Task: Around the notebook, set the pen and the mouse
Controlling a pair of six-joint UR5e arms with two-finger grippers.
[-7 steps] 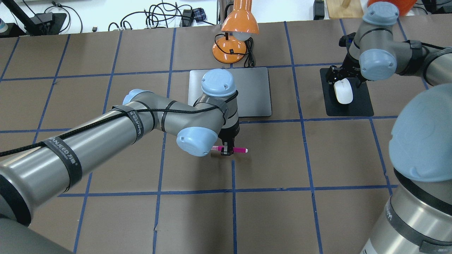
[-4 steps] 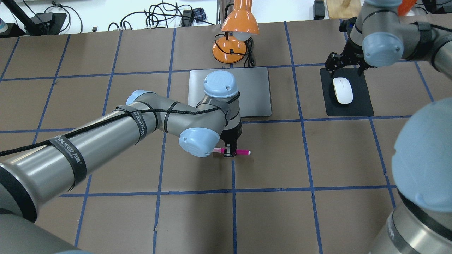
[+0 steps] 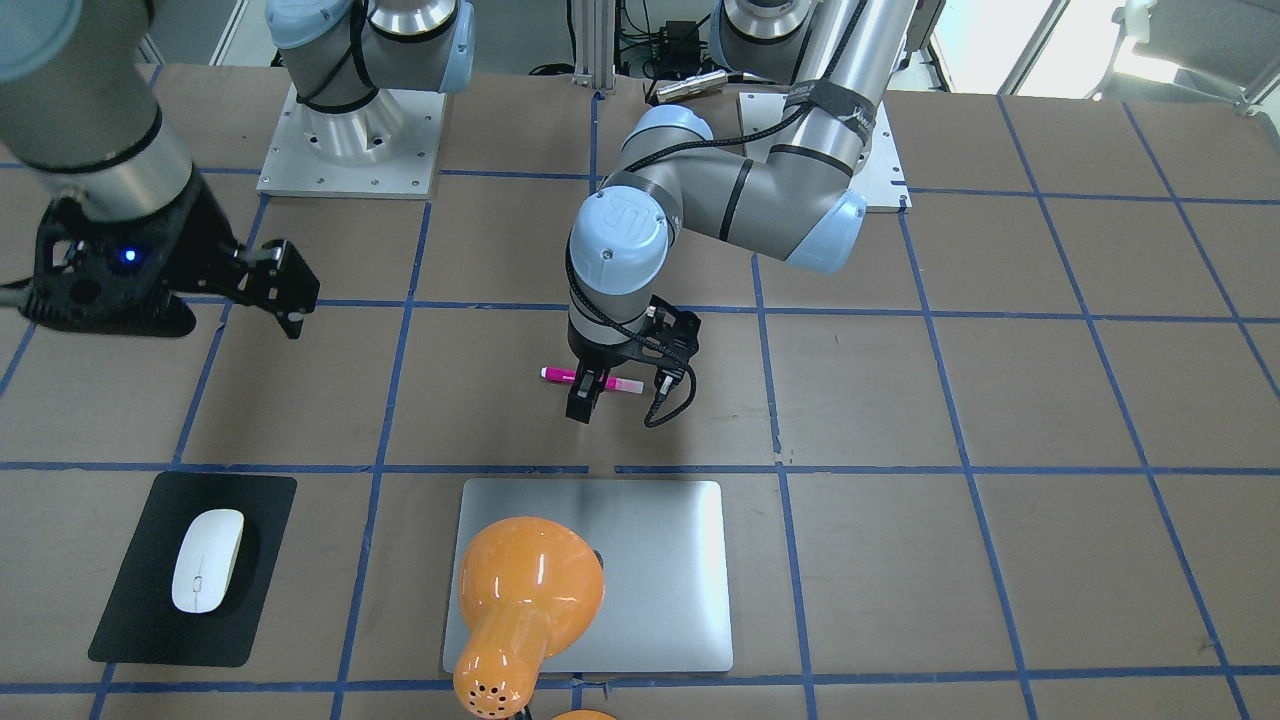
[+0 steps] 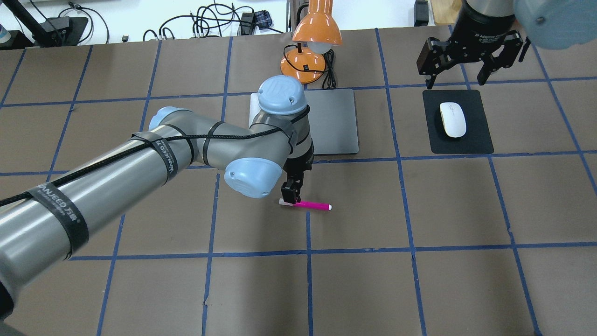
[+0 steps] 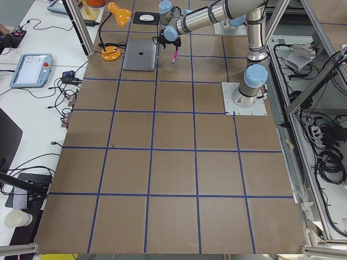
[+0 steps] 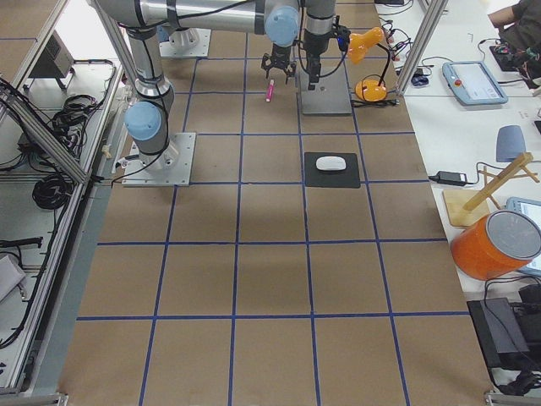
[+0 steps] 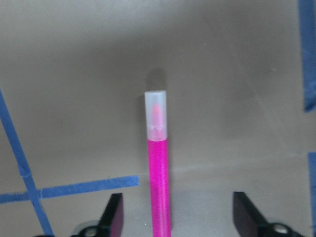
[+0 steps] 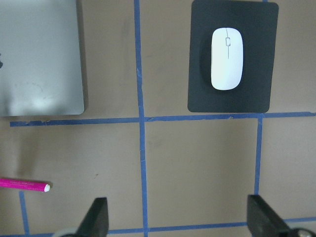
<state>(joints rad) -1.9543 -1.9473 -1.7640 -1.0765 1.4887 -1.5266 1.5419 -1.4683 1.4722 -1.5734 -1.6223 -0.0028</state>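
Two grippers, both spread apart. The left gripper (image 4: 289,194) hangs over the capped end of the pen (image 4: 311,205), which lies loose on the table (image 4: 419,210) near the notebook (image 4: 333,121). The right gripper (image 4: 455,83) hangs beyond the mouse (image 4: 453,120), which rests on a black mat (image 4: 475,140).

- The surface (image 4: 419,210) is brown, with blue tape lines (image 4: 308,280) forming a grid.
- An orange desk lamp (image 4: 317,28) stands at the upper middle.
- Black cables (image 4: 210,21) lie on a white bench (image 4: 135,18), upper left.
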